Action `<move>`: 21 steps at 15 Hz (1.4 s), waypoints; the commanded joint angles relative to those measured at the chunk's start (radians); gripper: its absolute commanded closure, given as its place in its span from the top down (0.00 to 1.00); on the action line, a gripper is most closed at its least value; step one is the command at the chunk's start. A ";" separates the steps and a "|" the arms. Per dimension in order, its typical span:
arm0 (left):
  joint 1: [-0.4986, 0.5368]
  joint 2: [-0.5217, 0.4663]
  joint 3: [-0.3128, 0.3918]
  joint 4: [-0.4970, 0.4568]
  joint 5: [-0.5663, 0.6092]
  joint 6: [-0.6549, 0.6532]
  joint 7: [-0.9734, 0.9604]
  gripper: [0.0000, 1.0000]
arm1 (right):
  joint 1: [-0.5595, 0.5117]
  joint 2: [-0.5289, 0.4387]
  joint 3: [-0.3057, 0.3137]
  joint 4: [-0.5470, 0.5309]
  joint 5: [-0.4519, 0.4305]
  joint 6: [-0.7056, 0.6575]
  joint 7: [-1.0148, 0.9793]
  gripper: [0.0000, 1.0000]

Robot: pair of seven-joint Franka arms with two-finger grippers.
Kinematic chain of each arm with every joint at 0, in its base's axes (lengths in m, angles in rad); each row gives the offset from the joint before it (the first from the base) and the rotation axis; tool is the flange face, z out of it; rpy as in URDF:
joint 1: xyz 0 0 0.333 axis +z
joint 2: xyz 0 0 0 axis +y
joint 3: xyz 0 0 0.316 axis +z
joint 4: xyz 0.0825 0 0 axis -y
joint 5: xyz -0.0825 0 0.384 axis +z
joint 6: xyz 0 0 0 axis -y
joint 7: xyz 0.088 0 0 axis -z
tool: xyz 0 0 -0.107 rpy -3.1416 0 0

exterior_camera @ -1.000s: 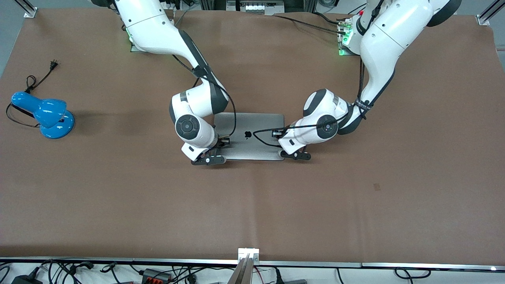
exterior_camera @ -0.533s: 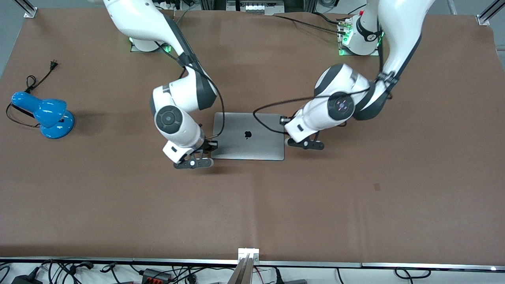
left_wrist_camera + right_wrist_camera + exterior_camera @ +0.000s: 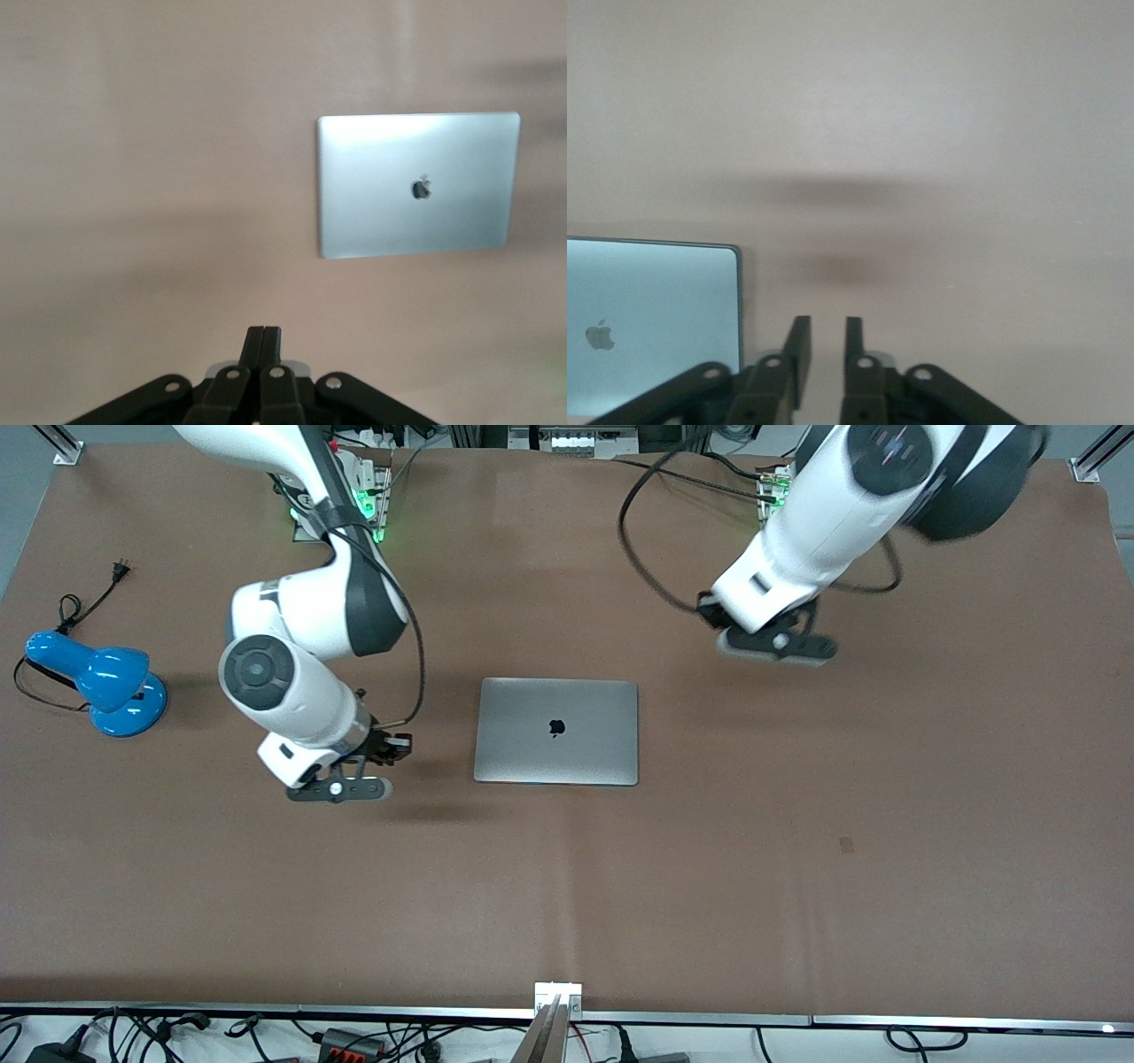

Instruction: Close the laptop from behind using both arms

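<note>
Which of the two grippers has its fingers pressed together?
The left gripper, up over the table toward the left arm's end: its fingers touch. The right gripper, beside the closed laptop, shows a gap.

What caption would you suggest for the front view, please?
Closed laptop flat on the table, right gripper and left gripper raised clear of it.

The front camera is looking steeply down from high across the table (image 3: 797,886), facing the arms' bases. Each wrist camera is peering past its own fingers at the tabletop — much closer. All three are sharing the closed laptop (image 3: 556,731) (image 3: 418,184) (image 3: 651,323).
</note>
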 commanded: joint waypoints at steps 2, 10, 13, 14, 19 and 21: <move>0.094 -0.032 -0.001 0.035 0.010 -0.101 0.046 0.01 | 0.004 -0.065 -0.058 0.051 -0.013 -0.118 -0.015 1.00; 0.203 -0.061 0.010 0.034 0.019 -0.147 0.077 0.33 | -0.008 -0.083 -0.169 0.204 -0.008 -0.276 -0.047 1.00; 0.192 -0.057 0.080 0.028 0.028 -0.124 0.153 0.93 | -0.075 -0.085 -0.150 0.206 -0.008 -0.270 -0.074 1.00; 0.165 -0.057 0.125 0.022 0.030 -0.106 0.170 1.00 | -0.122 -0.091 -0.114 0.207 -0.009 -0.267 -0.076 1.00; 0.091 -0.058 0.274 0.006 0.067 -0.106 0.347 1.00 | -0.432 -0.134 0.113 0.226 -0.057 -0.249 -0.091 1.00; 0.088 -0.060 0.269 0.008 0.071 -0.107 0.348 1.00 | -0.584 -0.163 0.257 0.220 -0.103 -0.241 -0.096 1.00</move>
